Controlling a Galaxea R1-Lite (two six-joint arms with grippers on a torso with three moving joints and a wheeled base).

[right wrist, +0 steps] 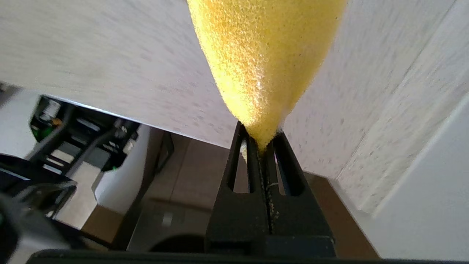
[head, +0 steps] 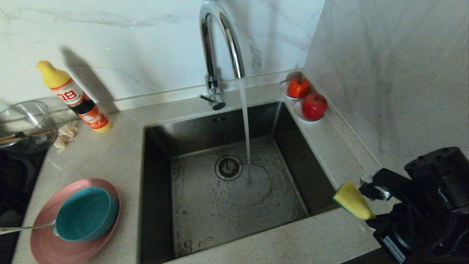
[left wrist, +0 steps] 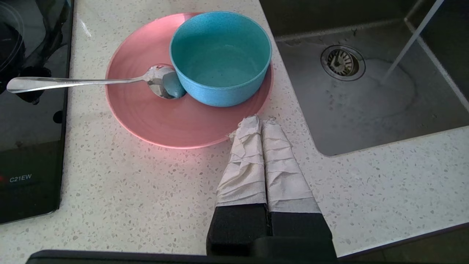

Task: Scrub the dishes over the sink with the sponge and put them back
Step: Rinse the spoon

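Pinching one sponge [head: 353, 201] at its narrow end, the right claw [head: 370, 216] sits at the lower right of the head frame, above the counter [head: 311, 242] just beside the sink's right front corner. Its two black fingers [right wrist: 253, 161] are clenched on the yellow foam, which is squeezed thin between them; a dark green edge shows along the underside of the sponge in the head view.

The left claw [left wrist: 261, 123] is closed on nothing, its two white-wrapped fingers [left wrist: 243, 161] pressed together. In the left wrist view it hangs above the counter, its tips close to the rim of the plate.

One sink [head: 157, 190] fills the middle of the head frame, with one round drain strainer [head: 228, 168] in its floor. One chrome tap [head: 220, 47] rises at the upper centre, and a stream of water [head: 244, 121] falls from it, landing just right of the strainer.

At the lower left lie the dishes, three in number: one pink plate [head: 44, 245], one teal bowl [head: 86, 213] standing upright on it, and one spoon [head: 25, 228] whose head rests on the plate against the bowl while the handle reaches out over the left rim.

Further away, at the upper left, stand one detergent bottle [head: 75, 98], one small beige cloth [head: 66, 135] and one clear glass bowl [head: 22, 123]. At the upper right, in the corner of the counter, two white saucers [head: 298, 112] carry two red fruits [head: 314, 105], one each.
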